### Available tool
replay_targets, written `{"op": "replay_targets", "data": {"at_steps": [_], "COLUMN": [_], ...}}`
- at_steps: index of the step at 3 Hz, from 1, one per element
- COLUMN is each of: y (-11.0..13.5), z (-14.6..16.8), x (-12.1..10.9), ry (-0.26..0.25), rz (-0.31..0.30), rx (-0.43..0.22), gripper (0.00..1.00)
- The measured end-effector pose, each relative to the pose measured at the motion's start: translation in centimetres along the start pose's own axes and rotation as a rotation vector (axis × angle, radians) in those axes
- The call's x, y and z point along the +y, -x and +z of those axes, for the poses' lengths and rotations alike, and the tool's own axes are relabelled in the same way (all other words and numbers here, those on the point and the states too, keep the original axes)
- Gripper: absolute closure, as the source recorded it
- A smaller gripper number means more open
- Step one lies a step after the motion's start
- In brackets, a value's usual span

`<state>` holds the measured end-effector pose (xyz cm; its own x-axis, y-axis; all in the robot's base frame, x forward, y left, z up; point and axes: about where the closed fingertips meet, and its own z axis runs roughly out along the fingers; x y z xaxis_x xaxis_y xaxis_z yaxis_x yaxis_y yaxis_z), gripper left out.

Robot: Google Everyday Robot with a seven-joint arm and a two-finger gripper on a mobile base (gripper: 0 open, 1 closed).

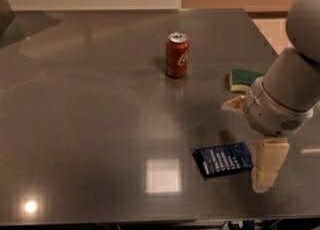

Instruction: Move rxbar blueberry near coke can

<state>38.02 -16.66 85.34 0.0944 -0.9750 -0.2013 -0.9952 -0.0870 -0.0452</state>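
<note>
The rxbar blueberry [223,158], a flat dark navy wrapper with pale text, lies on the grey table [90,124] at the front right. The coke can [177,55], red with a silver top, stands upright near the table's middle back, well apart from the bar. My gripper [247,144] hangs below the big white wrist at the right, right over the bar's right end. It looks open. One cream finger [269,166] points down just right of the bar. A second cream tip [234,104] shows left of the wrist.
A green-topped yellow sponge [243,78] lies at the right, behind the wrist and right of the can. The table's right edge runs close behind my arm. Bright light reflections sit on the table's front part.
</note>
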Motion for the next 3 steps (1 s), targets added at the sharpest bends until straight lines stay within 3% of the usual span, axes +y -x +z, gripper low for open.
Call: {"op": "replay_targets", "data": {"at_steps": [3], "y": [0.0], "z": [1.9], "x": [0.4], "ry": [0.037], "rz": [-0.028], "rx": [-0.019], "gripper": [0.0]}}
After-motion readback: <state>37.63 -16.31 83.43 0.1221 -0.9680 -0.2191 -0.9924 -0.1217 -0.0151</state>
